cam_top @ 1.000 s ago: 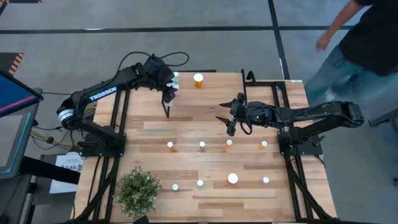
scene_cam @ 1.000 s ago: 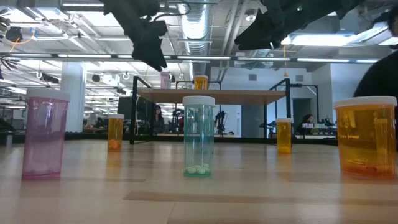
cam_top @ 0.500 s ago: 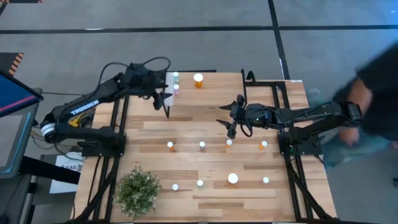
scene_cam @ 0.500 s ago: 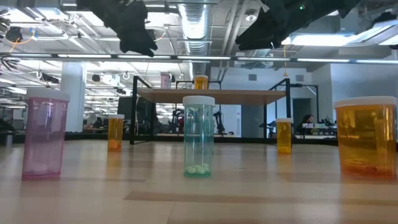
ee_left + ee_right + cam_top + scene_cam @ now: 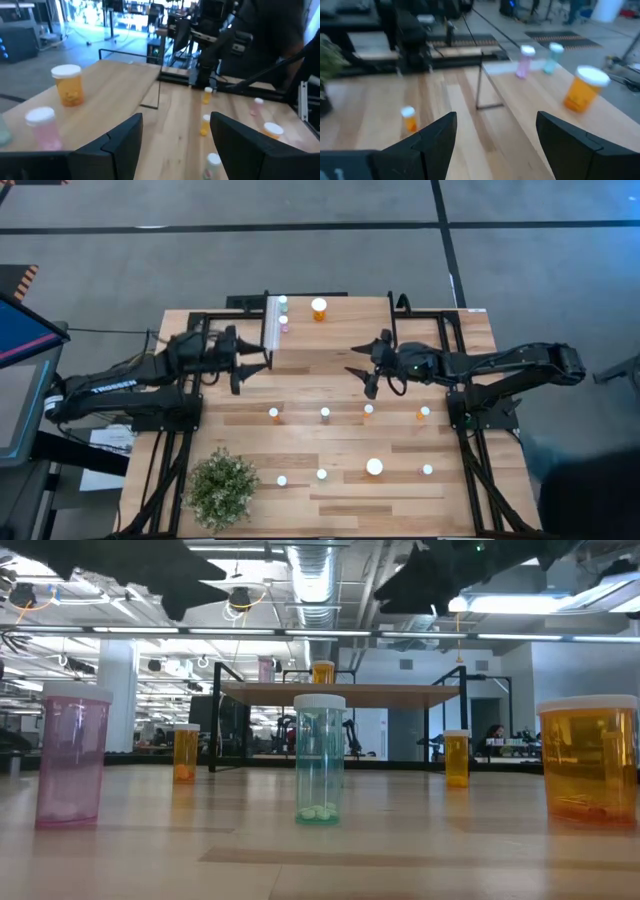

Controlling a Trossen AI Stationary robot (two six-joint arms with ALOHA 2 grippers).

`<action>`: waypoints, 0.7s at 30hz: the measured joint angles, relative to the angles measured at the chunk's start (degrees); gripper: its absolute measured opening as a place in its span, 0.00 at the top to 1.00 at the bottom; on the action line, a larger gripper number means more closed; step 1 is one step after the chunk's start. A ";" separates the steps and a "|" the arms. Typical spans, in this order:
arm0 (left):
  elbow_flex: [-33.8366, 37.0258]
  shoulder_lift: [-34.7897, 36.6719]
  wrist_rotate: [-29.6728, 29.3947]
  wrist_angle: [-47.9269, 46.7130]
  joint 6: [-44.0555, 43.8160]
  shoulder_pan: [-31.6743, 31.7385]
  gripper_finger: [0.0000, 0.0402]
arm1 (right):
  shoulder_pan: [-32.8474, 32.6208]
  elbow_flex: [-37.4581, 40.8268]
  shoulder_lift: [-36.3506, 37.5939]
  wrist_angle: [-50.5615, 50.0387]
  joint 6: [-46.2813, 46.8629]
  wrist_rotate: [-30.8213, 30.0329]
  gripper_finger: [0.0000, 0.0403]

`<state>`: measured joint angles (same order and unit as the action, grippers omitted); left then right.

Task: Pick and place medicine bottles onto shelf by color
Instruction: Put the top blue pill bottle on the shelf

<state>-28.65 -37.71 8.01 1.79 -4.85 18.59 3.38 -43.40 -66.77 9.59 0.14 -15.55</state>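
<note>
The wood-plank surface [image 5: 330,440] stands on a grey floor, a bushy green plant [image 5: 221,488] at its near left corner. The shelf [image 5: 330,330] at the far edge carries three medicine bottles [image 5: 319,308]; eight more stand in two rows nearer. The left claw [image 5: 255,368], released and empty, hovers left of the shelf, arm stretched high. The right claw [image 5: 362,372], also spread and empty, hangs just near of the shelf.
</note>
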 joint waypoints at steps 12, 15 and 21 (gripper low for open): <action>8.31 3.97 -6.95 5.95 -3.63 -8.78 0.45 | -0.52 -0.02 -0.91 3.06 0.33 8.47 0.27; 8.31 2.72 -8.33 6.46 -3.96 -11.14 0.45 | -1.62 -0.02 -0.88 2.66 1.71 9.60 0.27; 8.27 -0.47 -12.42 7.24 -3.18 -15.75 0.45 | -5.62 -0.04 -4.77 2.87 1.97 9.75 0.27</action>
<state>-20.38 -38.18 -4.42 9.03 -8.03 2.83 -2.24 -43.44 -71.54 12.46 2.11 -5.80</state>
